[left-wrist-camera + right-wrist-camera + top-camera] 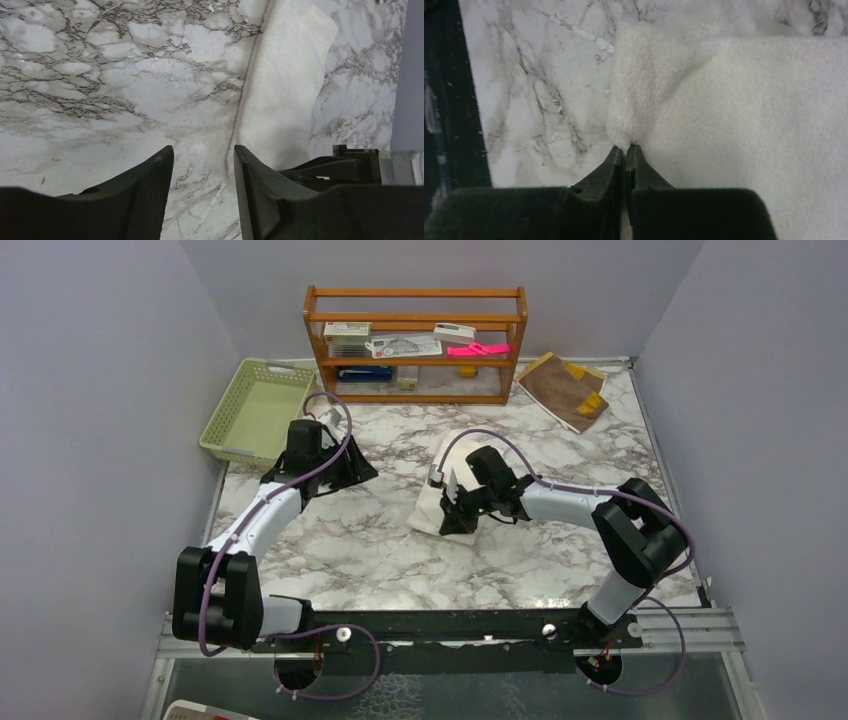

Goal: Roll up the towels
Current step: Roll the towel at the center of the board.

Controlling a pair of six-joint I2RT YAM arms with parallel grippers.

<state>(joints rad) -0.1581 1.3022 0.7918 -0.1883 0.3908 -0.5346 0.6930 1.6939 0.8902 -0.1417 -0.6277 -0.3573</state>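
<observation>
Cream terry, soft and limp: the cream towel lies flat on the marble worktop. The right fingers are pinched shut on one of its short edges, which puckers into a little peak just ahead of their tips. The left fingers stand apart with nothing between them, and the same cloth's long edge runs away from just beyond one tip. The brown towel sits well away from both pairs, far beyond them beside the wooden shelf. I'd judge the cream cloth weighs next to nothing and will sag, drag and bunch rather than hold a line, so a single pinched spot is likely to skew the roll. Taking both corners of one short edge, fingers kept low to the worktop, looks the safer hold for turning it over evenly.
</observation>
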